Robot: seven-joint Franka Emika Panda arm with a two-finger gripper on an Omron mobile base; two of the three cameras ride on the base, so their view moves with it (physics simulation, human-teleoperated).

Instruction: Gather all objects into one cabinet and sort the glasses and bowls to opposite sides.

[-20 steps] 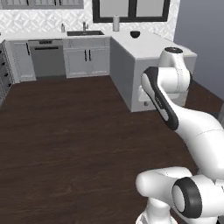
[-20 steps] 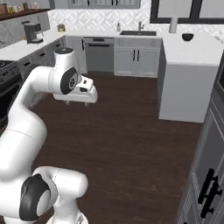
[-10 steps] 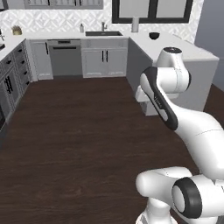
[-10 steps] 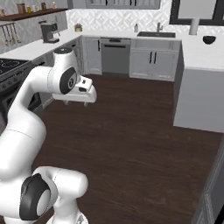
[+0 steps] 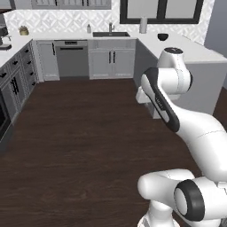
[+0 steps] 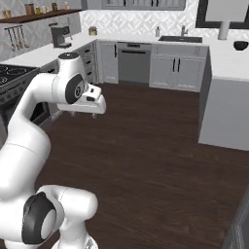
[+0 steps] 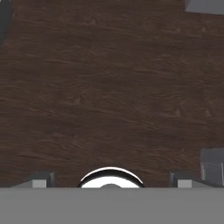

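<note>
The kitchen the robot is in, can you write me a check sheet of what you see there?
Surface: dark wooden floor between grey lower cupboards with white counter tops.
Job's things: a dark bowl sits on the counter; too small to tell more.
Clutter: coffee machine on the counter, jars on a long wooden shelf, tall pale canister by the sink.
Grippers: gripper points down at the floor, holding nothing, fingers apart.
Cables: nothing seen.
Surroundings: dishwasher, stove, window.
</note>
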